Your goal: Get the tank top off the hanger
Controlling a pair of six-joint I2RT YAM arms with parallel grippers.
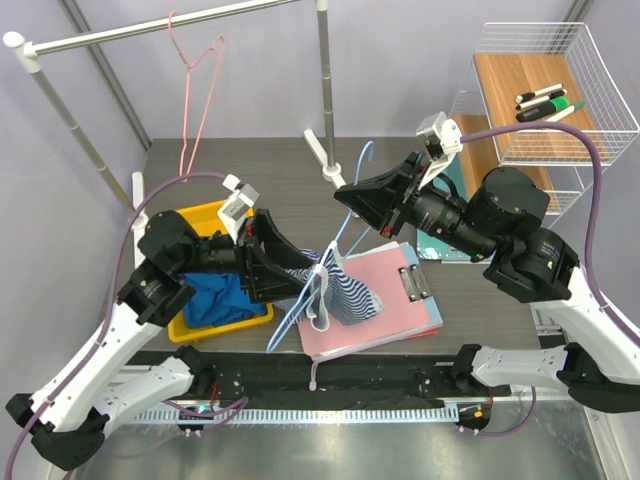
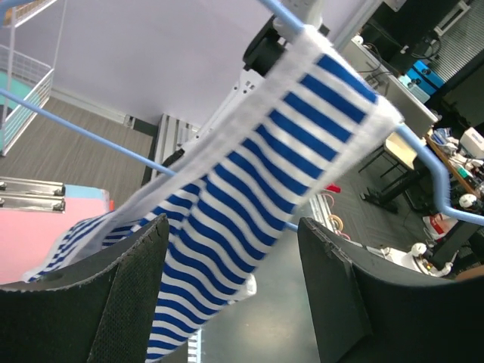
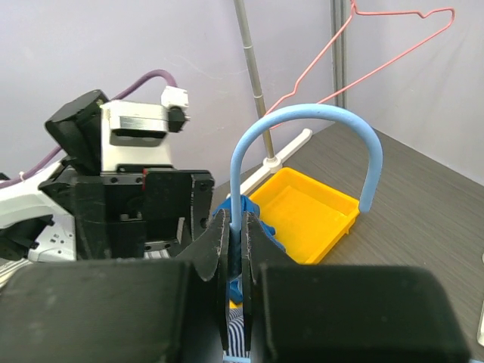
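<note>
A blue-and-white striped tank top (image 1: 348, 290) hangs on a light blue hanger (image 1: 290, 322) held above the table. My right gripper (image 1: 346, 202) is shut on the hanger's neck just below the hook (image 3: 310, 113). My left gripper (image 1: 296, 272) is open at the garment's left shoulder. In the left wrist view a striped strap (image 2: 249, 204) draped over the hanger's bar (image 2: 435, 170) passes between my open left gripper's (image 2: 234, 302) fingers, closer to the left one (image 2: 128, 302). The lower part of the garment hangs above a pink clipboard.
A yellow bin (image 1: 205, 215) with blue cloth (image 1: 215, 295) sits under the left arm. A pink clipboard (image 1: 390, 280) lies mid-table. A pink wire hanger (image 1: 195, 90) hangs on the clothes rail (image 1: 150, 28). A wire shelf (image 1: 545, 95) with markers stands at the far right.
</note>
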